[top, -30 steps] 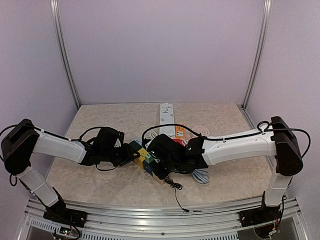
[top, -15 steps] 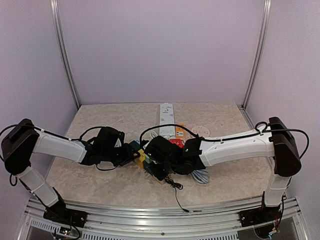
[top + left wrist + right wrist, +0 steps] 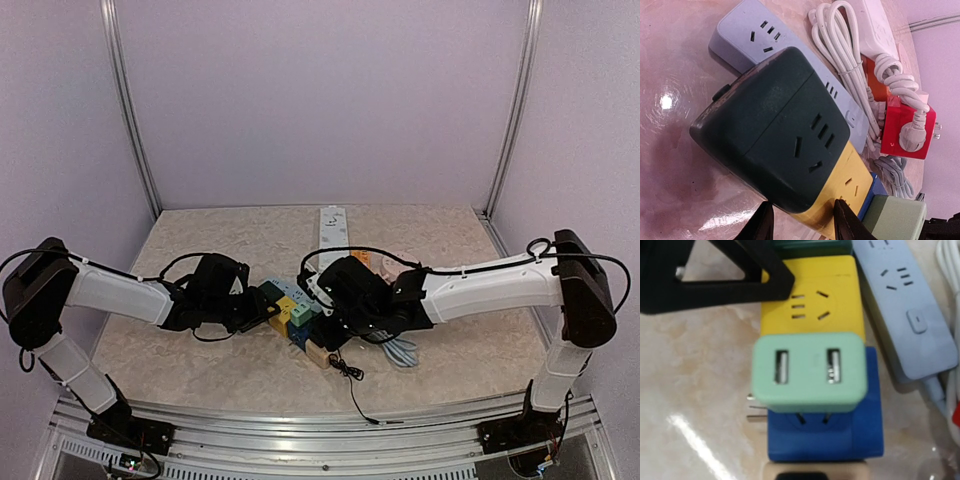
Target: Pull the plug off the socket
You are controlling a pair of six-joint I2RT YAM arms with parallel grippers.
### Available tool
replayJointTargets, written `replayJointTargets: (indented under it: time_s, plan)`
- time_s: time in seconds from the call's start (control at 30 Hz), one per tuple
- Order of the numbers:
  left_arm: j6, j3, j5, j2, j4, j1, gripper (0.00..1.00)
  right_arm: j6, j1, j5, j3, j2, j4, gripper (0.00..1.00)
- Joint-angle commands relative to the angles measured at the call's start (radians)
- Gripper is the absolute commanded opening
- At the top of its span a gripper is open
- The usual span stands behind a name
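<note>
A mint green USB plug [image 3: 807,370] sits in the blue socket cube [image 3: 825,440], its prongs hidden. The blue cube is joined in a row to a yellow cube [image 3: 810,295] and a dark green cube [image 3: 775,130]. My left gripper [image 3: 804,220] is shut on this row, one finger at the dark green cube and one on the yellow. In the top view the mint plug [image 3: 300,314] lies just left of my right gripper [image 3: 330,318]. The right wrist view shows none of its fingers, so I cannot tell its state.
A beige cube [image 3: 815,471] with a black plug ends the row, and its black cable [image 3: 352,385] trails toward the front edge. A grey-blue power strip [image 3: 905,305] lies beside the cubes. A white power strip [image 3: 331,235], a red cube [image 3: 907,125] and coiled white cords lie behind.
My right arm has shifted slightly to the right, still at the row of cubes, and the mint plug now shows in the top view. The left arm has not moved.
</note>
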Motion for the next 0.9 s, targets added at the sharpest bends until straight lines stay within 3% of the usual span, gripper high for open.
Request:
replayJointTargets:
  time_s: [0.0,0.2,0.43,0.87]
  plan:
    - [0.03,-0.015,-0.01,0.036,-0.128,-0.017,0.4,0.058,-0.034,-0.132,-0.042,-0.047,0.128,0.0]
    - [0.03,-0.016,-0.009,0.038,-0.128,-0.018,0.4,0.104,-0.061,-0.245,-0.086,-0.063,0.206,0.0]
    - [0.029,-0.017,-0.011,0.035,-0.128,-0.018,0.4,0.113,-0.065,-0.253,-0.088,-0.07,0.215,0.0]
    - [0.034,-0.013,-0.008,0.046,-0.126,-0.018,0.4,0.026,-0.022,-0.087,0.01,-0.045,0.06,0.0]
